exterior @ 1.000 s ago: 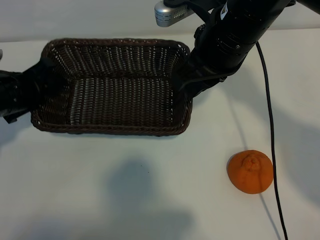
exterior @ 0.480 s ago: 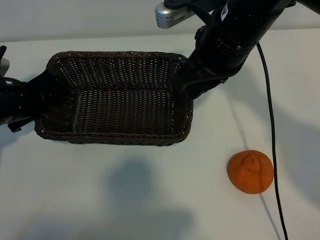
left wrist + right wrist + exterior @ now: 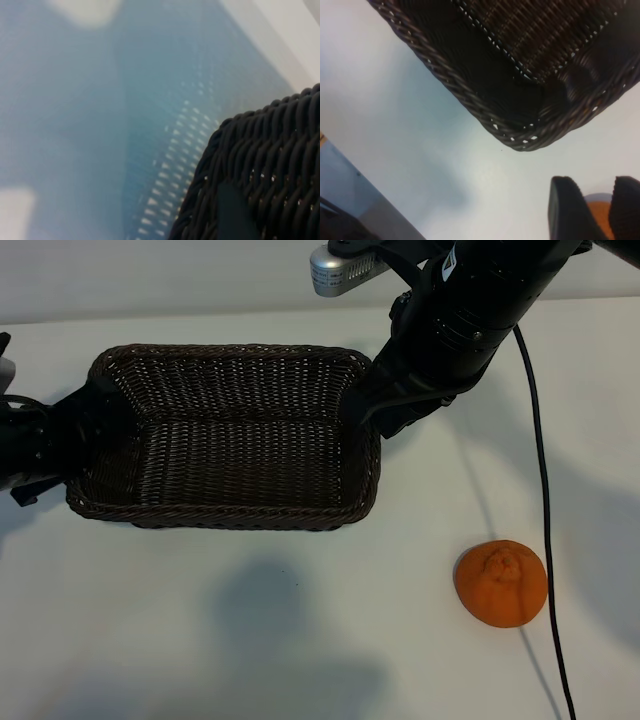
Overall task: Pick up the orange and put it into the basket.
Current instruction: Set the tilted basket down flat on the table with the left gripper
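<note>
The orange (image 3: 500, 583) lies alone on the white table at the near right. The dark-brown woven basket (image 3: 225, 515) stands left of centre. At its left end my left gripper (image 3: 72, 435) is shut on the rim; the left wrist view shows one dark finger (image 3: 232, 212) pressed against the weave (image 3: 280, 150). My right gripper (image 3: 368, 408) hangs over the basket's right end, well away from the orange. In the right wrist view that gripper (image 3: 595, 182) is open and holds nothing; the orange (image 3: 600, 225) shows far off between its fingers, beyond the basket's corner (image 3: 520, 140).
A black cable (image 3: 540, 470) runs down from the right arm and passes just right of the orange. A silver camera housing (image 3: 340, 265) sits on the right arm at the top. White table (image 3: 250, 640) stretches in front of the basket.
The basket, held at its left end, has shifted toward the near side of the table. The right arm and the orange have stayed put.
</note>
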Robot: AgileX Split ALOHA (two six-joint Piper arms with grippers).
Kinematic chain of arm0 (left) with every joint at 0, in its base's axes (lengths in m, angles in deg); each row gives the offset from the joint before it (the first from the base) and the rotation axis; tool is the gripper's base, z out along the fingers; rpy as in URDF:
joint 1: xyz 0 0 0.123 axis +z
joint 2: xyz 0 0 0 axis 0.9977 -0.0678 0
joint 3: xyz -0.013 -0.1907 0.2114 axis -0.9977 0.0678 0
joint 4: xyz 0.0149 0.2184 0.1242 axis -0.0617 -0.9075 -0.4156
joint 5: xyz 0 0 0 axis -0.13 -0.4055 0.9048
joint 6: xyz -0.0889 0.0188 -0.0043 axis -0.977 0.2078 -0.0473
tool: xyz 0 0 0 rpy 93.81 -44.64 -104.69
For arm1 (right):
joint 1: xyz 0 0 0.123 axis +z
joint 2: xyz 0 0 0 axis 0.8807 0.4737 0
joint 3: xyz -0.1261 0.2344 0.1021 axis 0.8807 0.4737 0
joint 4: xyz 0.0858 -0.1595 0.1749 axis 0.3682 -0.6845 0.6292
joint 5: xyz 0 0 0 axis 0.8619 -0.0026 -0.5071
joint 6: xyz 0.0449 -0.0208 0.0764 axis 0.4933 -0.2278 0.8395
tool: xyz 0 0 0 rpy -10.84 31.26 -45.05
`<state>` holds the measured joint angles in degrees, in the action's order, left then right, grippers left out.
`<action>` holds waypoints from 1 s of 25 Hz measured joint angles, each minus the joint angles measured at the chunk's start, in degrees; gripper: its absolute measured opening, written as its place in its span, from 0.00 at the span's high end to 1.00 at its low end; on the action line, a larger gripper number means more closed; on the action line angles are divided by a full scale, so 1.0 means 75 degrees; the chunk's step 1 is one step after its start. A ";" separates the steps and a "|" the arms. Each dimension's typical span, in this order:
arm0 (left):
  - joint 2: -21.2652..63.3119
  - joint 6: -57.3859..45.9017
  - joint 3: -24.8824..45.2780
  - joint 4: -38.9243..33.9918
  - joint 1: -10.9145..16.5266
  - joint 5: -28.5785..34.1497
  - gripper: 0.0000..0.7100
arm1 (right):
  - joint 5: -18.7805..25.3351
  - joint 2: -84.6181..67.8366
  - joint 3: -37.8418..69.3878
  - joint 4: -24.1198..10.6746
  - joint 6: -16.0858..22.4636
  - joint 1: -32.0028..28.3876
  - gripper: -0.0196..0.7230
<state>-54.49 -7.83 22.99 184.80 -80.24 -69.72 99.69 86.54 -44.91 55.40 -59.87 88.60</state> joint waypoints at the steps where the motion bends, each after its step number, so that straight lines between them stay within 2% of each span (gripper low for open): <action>1: 0.0000 -0.0008 0.0000 0.0000 0.0000 -0.0041 0.42 | 0.0000 0.0000 0.0000 0.0000 0.0000 0.0000 0.65; 25: 0.0000 -0.0511 0.0000 0.0008 0.0000 -0.0353 0.42 | 0.0000 0.0000 0.0000 0.0000 0.0001 0.0000 0.65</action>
<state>-54.49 -11.67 22.99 184.86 -80.24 -72.36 99.69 86.54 -44.91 55.40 -59.86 88.60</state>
